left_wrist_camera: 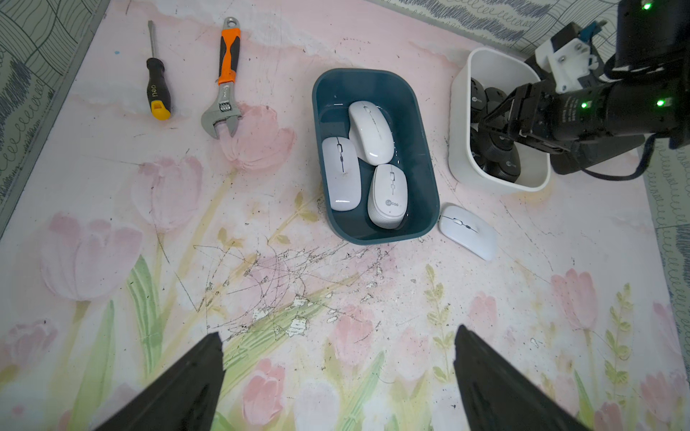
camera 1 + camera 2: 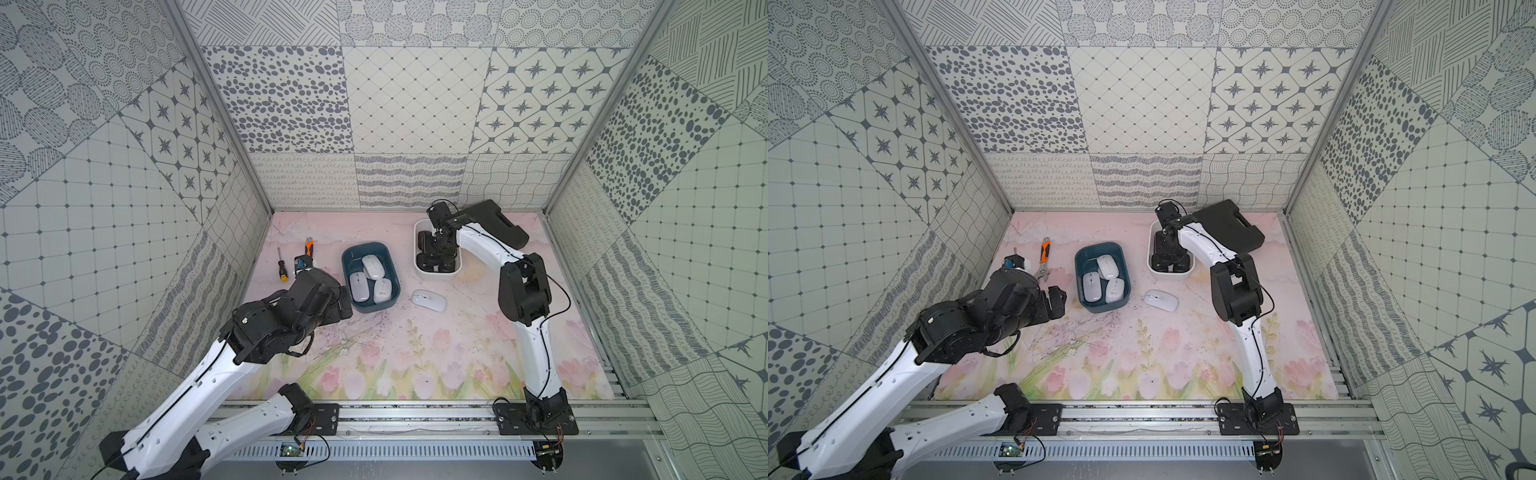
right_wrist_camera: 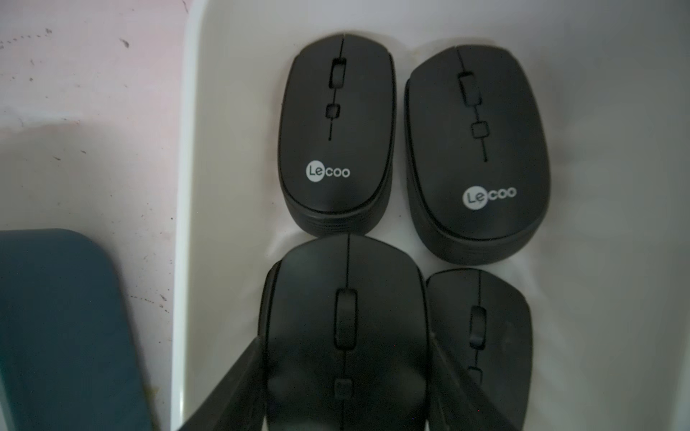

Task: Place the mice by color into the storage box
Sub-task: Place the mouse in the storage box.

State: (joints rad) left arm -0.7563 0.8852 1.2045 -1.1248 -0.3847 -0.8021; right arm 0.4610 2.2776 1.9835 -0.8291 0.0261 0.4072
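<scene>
My right gripper [image 3: 345,339] reaches down into the white storage box [image 2: 438,273] and is shut on a black mouse [image 3: 347,276], one finger on each flank. Four other black mice [image 3: 336,130] [image 3: 478,149] [image 3: 481,328] lie in that box around and under it. The dark blue storage box [image 1: 422,160] holds three white mice [image 1: 371,132] [image 1: 340,173] [image 1: 386,196]. A fourth white mouse [image 2: 429,300] lies on the mat just outside the blue box's corner nearest the white box. My left gripper [image 1: 338,330] hangs open and empty over the mat, left of the blue box.
A screwdriver [image 1: 158,91] and an orange-handled wrench [image 1: 224,82] lie at the back left of the mat. A black case [image 2: 498,222] sits behind the white box at the back right. Patterned walls enclose the mat on three sides.
</scene>
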